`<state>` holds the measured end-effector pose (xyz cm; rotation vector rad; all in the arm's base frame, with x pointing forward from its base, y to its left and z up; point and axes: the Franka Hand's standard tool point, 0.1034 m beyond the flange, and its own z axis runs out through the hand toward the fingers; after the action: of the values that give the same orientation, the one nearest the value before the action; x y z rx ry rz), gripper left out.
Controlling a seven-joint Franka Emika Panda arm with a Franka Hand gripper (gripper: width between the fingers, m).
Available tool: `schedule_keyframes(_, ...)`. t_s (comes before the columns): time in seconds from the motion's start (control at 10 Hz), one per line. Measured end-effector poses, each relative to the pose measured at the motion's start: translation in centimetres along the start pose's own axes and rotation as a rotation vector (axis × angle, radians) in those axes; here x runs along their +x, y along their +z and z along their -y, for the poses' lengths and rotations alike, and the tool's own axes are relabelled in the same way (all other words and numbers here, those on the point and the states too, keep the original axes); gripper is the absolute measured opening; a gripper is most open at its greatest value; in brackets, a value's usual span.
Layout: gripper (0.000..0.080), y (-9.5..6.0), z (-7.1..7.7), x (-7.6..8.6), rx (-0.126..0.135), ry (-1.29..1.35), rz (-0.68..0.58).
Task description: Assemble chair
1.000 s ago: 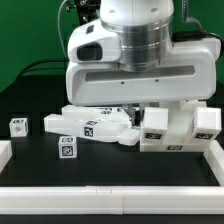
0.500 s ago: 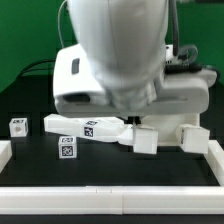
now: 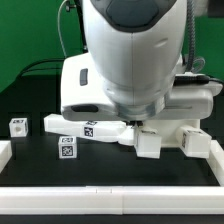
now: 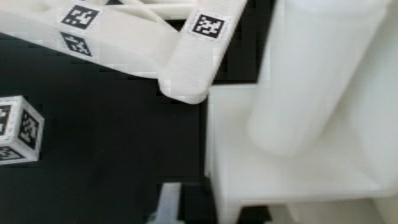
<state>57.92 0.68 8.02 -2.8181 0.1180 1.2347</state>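
Chair, unassembled: a tagged slab (image 3: pixel 90 128) ends just beside the blocky pieces (image 3: pixel 150 142) toward the exterior view's right, and a small cube (image 3: pixel 18 125) sits well apart at its left. The end effector (image 4: pixel 169 208), seen only as a grey sliver in the wrist view, hangs low beside these parts with its jaws drawn together, gripping a blocky white piece and tilting it. A white rail (image 3: pixel 110 198) bounds the black surface (image 3: pixel 30 150), before a green backdrop (image 3: pixel 25 40).

I am looking at a robotics lab bench: a matte black tabletop (image 3: pixel 30 168) fenced by a low white border (image 3: pixel 110 196), a plain green backdrop (image 3: pixel 25 40), a glossy white robot arm (image 3: pixel 130 60), and small white plastic pieces with black-and-white square tags (image 3: pixel 80 126).
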Motion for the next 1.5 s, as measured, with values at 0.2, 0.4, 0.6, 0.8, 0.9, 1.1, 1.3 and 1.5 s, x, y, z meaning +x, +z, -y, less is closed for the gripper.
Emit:
schedule_keyframes(0.2,0.0029,0.9,0.6,0.7,-0.006,0.013,0.007)
schedule_keyframes(0.4,0.0029,1.4,1.6,1.4,-0.011,0.015,-0.007)
schedule_keyframes(0.6,0.0029,2.3,2.5,2.2,-0.014,0.019,-0.012)
schedule_keyframes(0.8,0.0029,3.0,2.8,2.7,-0.016,0.013,-0.008)
schedule_keyframes(0.9,0.0029,3.3,2.7,2.9,-0.025,0.011,-0.007)
schedule_keyframes(1.1,0.0029,3.3,2.7,2.9,-0.039,0.003,-0.010)
schedule_keyframes(1.3,0.0229,3.4,2.5,2.9,-0.036,0.007,-0.008)
schedule_keyframes(1.5,0.0367,2.7,2.5,3.5,-0.033,0.007,-0.057)
